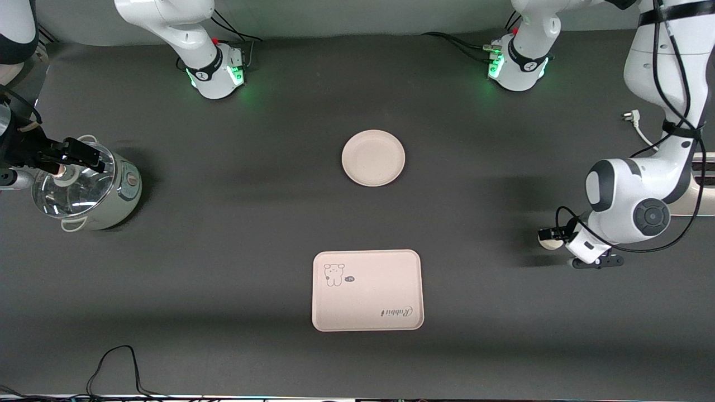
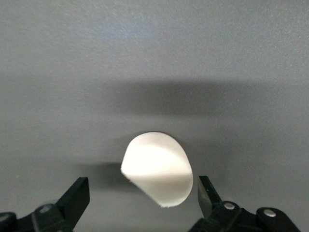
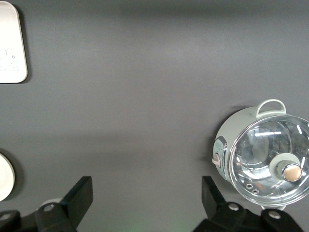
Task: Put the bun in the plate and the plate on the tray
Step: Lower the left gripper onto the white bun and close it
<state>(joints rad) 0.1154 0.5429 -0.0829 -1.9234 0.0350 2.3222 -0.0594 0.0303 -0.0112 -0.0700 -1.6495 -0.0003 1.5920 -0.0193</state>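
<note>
My left gripper (image 2: 145,203) has its fingers spread wide, one to each side of the bun (image 2: 157,168), and neither pad touches it yet. I read that as the line-up before a pinch: the jaws straddle the lump so a plain closing should catch it. In the front view the bun (image 1: 549,240) lies on the table (image 1: 223,279) toward the left arm's end, well apart from the plate (image 1: 373,157) and the tray (image 1: 366,290).

It looks smooth, off-white and rounded, with one flatter edge. It is brightly lit on top and throws a soft shadow on the dark cloth. I judge it soft, so a gentle squeeze would suit.

My right gripper (image 1: 58,159) is released too, holding nothing. It hangs over the pot (image 3: 263,154) at the right arm's end, and that arm waits.

The plate sits bare in mid-table, farther from the front camera than the tray, which lies with its rabbit print upward. Both are well placed for the bun to reach the plate first.
</note>
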